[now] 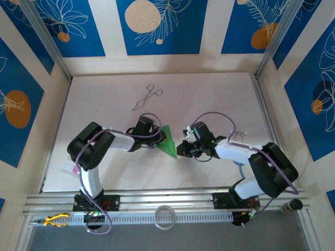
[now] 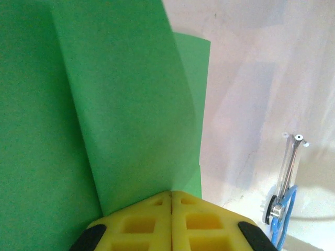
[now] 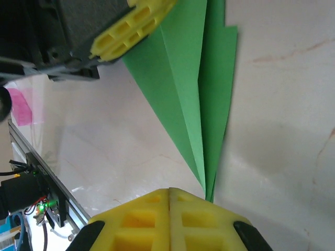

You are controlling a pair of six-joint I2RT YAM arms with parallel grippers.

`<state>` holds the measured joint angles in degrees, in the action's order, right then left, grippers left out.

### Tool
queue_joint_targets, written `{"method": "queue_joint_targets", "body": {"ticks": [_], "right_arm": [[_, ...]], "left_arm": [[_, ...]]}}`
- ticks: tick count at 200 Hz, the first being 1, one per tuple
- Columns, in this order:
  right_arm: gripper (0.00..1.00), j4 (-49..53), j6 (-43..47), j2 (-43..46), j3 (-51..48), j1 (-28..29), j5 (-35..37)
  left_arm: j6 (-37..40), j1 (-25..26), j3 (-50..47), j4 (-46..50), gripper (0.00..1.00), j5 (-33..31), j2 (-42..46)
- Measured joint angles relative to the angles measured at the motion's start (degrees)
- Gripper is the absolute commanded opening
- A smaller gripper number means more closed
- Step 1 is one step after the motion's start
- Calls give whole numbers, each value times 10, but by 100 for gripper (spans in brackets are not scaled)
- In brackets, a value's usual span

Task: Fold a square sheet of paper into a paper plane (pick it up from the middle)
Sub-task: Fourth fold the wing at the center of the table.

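- Clamped tight on the wide end of the paper plane (image 2: 120,104) with the left gripper (image 2: 171,201); shut just beside its narrow tip with the right gripper (image 3: 168,196).
- Held by the left fingertips only, wide end at the left pincer, point at the right.
- Best to hold the left grip firm and avoid twisting the thin flaps.
- Impossible to judge the depth of paper inside the left pinch, or any contact with the table (image 1: 220,94) beneath.
- Hard to count the overlapping layers; cut off at the left wrist view's edge.
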<state>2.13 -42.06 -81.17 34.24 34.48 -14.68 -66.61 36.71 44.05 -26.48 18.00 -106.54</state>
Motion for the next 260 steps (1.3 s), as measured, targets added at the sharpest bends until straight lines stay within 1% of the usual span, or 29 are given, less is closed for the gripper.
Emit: {"method": "queue_joint_targets", "body": {"ticks": [36, 59, 114, 178, 260], "right_arm": [[6, 5, 0, -13, 22, 0, 7], [6, 5, 0, -26, 35, 1, 10], [5, 2, -12, -46, 54, 14, 20], [4, -12, -30, -63, 59, 14, 43], [2, -17, -43, -74, 59, 14, 52]], "left_arm": [[-19, 10, -12, -7, 9, -31, 10], [-24, 12, -14, -10, 9, -37, 11], [-23, 13, -15, -11, 9, -37, 11], [-19, 13, -15, -11, 9, -37, 11], [-17, 13, -15, -10, 9, -37, 12]]}}
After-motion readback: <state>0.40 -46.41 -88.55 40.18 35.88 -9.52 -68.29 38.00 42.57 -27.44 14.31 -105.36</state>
